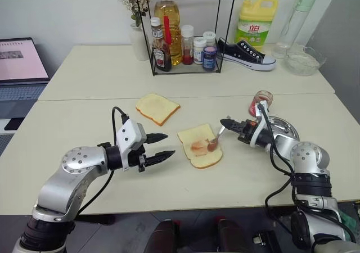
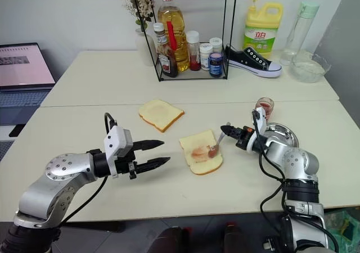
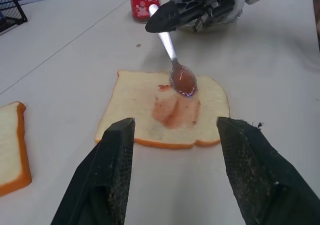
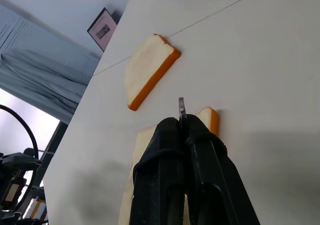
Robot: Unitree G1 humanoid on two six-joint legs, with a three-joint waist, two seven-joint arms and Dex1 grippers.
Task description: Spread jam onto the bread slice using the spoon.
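Silver spoon [image 3: 176, 65] clenched by right gripper [image 1: 226, 123], its red-smeared bowl touching the pale bread slice [image 1: 201, 147]; left gripper [image 1: 163, 146] released, just beside the slice.

A pale yellow bread slice [image 1: 201, 146] with a tan-orange crust carries a smear of glossy red jam [image 3: 175, 110] at centre frame, on a cream tabletop [image 1: 84, 78]. The silver spoon [image 3: 176, 65] has a red-stained bowl. Black fingers [image 3: 110, 180] tip both silver-grey arms. A second pale slice [image 1: 157, 108], orange-crusted, lies above and to the left. At the top, a black wire rack [image 1: 185, 28] holds a golden oil bottle [image 1: 167, 22] with a red cap and dark sauce bottles. Right of it are a black-and-white sneaker [image 1: 246, 54] and a yellow jug [image 1: 256, 22] with a green label.
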